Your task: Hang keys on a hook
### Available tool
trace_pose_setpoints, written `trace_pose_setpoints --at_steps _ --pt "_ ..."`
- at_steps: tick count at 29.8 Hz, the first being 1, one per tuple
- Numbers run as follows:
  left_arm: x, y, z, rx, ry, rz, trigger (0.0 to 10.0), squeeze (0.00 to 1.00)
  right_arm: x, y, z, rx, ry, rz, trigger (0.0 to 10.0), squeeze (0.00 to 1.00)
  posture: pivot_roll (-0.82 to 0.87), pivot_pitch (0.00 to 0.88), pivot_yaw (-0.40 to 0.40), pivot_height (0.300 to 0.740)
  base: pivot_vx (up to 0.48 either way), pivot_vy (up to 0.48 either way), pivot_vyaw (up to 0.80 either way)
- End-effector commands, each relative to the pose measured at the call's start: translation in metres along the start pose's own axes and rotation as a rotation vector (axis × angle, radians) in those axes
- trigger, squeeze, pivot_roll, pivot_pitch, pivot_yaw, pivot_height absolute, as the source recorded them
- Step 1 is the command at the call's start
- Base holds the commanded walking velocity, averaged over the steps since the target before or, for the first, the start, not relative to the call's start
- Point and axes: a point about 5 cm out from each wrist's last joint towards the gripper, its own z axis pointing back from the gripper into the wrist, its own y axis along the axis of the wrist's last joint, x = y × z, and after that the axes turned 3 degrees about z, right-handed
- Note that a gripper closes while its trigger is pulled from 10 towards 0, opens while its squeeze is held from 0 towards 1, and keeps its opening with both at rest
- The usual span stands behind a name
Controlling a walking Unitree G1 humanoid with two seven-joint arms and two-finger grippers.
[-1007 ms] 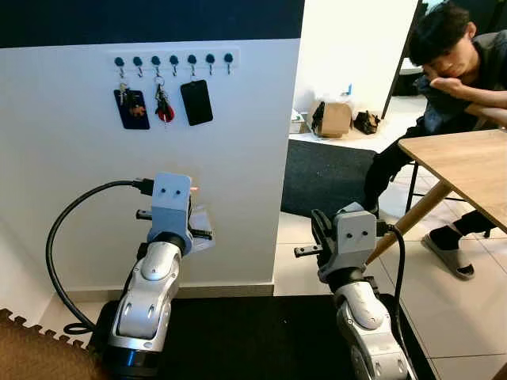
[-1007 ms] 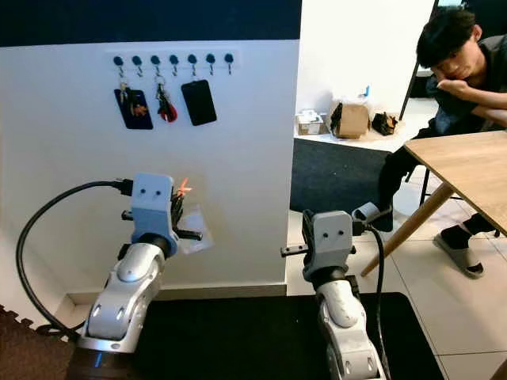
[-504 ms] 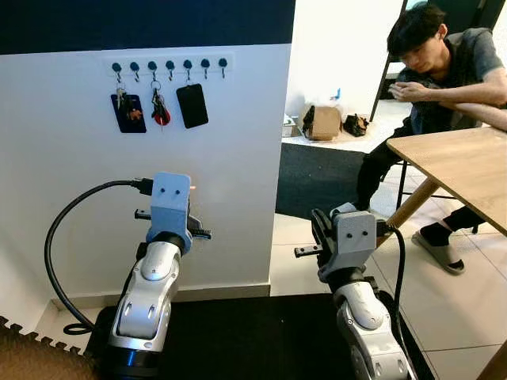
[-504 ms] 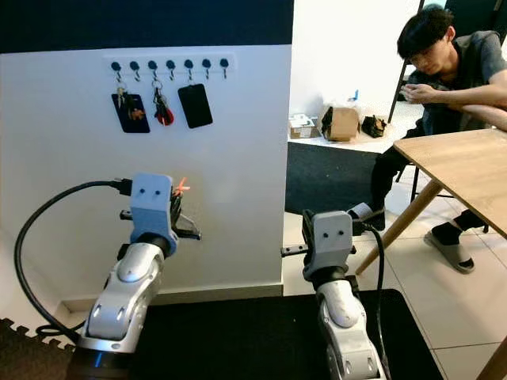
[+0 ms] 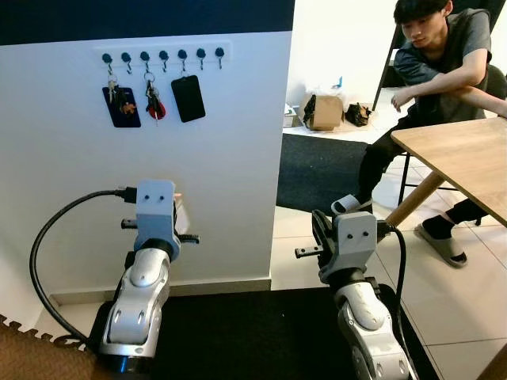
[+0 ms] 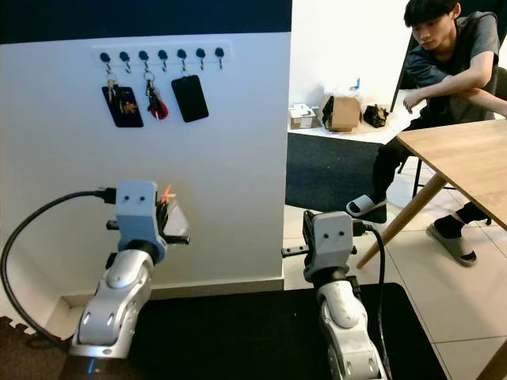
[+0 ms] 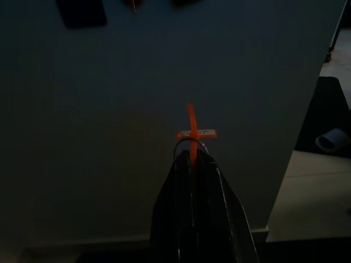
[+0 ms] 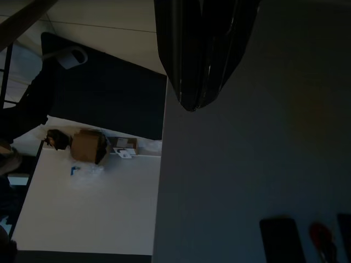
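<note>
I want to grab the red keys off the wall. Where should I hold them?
Take the red keys by the dangling bunch under the ring, coming straight at the wall from the front. They hang free from a hook between two dark tags, so lift up, then out.

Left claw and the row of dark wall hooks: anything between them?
Bare white wall and the hanging keys and tags separate left claw from the dark hooks, seen in the left eye view.

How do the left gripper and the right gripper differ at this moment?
The left gripper is shut on a key ring with an orange tag; the right gripper is shut on nothing. The left gripper points at the white wall below the hook rail; the right gripper sits further right, near the wall's corner. Both have dark fingers and hang well below the hooks.
</note>
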Motion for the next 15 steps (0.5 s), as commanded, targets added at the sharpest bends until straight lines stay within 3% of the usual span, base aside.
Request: trace_pose_setpoints --at_steps 1,10,15 --pt "-0.001 -0.002 0.003 0.007 0.000 0.006 10.0 0.00 0.000 -0.001 0.003 0.002 0.003 0.007 10.0 0.00 0.05 0.146 0.064 0.740 0.000 0.000 0.00" --pt "-0.005 -0.007 0.007 0.003 0.009 -0.016 10.0 0.00 0.000 -0.004 0.004 -0.011 0.005 0.009 10.0 0.00 0.06 0.146 0.062 0.740 0.000 0.000 0.00" --pt "-0.017 -0.018 0.013 0.005 0.067 -0.032 10.0 0.00 0.002 -0.014 0.012 -0.044 -0.003 0.023 10.0 0.00 0.06 0.148 0.062 0.740 0.000 0.000 0.00"
